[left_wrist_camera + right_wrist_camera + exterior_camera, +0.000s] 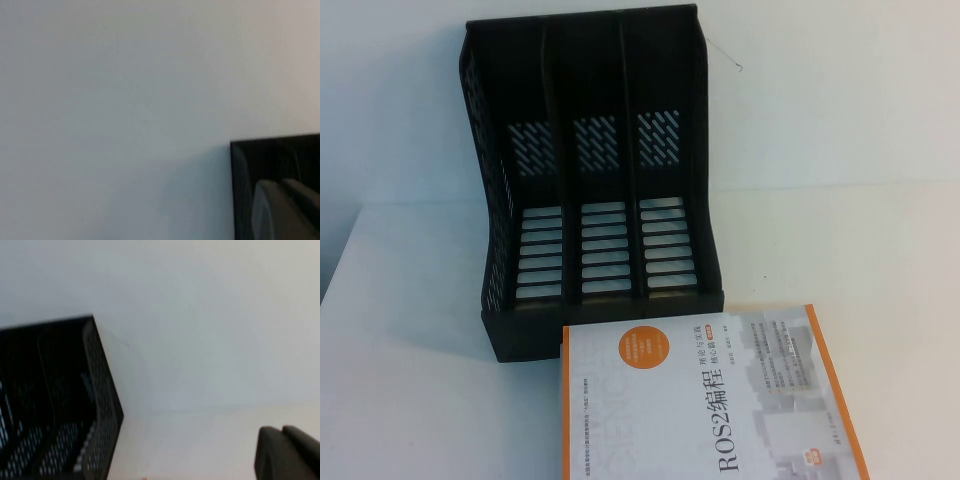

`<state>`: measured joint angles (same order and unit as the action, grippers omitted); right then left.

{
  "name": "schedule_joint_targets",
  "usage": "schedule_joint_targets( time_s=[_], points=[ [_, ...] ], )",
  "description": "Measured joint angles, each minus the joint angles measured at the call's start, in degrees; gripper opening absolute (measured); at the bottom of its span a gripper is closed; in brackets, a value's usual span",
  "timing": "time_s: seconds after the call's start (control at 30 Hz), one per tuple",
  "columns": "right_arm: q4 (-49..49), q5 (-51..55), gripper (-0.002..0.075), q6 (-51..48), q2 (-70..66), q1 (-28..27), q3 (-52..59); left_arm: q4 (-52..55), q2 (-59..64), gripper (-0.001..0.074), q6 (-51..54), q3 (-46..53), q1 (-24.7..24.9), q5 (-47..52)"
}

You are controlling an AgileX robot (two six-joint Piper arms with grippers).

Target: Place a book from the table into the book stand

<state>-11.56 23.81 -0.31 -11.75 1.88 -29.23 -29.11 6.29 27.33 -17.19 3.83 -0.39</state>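
Looks like an office or lab desk setup: plain white table [410, 380] against a bare white wall, nothing decorative. Black three-slot file rack [590, 180] sits upper center of the high view, and a ROS2 programming textbook [710, 400] lies flat at lower center, its top edge touching the rack's front lip. Robotics text plus desk organiser points to a robotics lab workspace.

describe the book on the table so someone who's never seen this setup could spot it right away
On the white table stands a tall black book stand with three slots. Just in front of it, toward the robot, the book lies flat. Its white-grey cover has an orange edge stripe, an orange circle and a black "ROS2" title. Each gripper shows in its own wrist view.
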Motion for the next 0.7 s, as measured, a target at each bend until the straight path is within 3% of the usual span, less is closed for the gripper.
schedule_joint_targets(
  time_s=[0.2,0.47,0.7],
  points=[
    [0.24,13.06,-0.0001,-3.32,-14.18,0.00,-5.97,-5.25,10.61,-0.0003,-6.26,-1.56,0.00,11.53],
    [-2.01,12.48,-0.0001,-7.82,-27.30,0.00,-6.39,-6.32,32.36,-0.0003,-5.62,-16.42,0.00,36.18],
    [-3.76,14.94,-0.0001,-10.48,-38.50,0.00,-6.91,-6.03,46.79,-0.0003,-2.03,-21.72,0.00,50.86]
  ],
)
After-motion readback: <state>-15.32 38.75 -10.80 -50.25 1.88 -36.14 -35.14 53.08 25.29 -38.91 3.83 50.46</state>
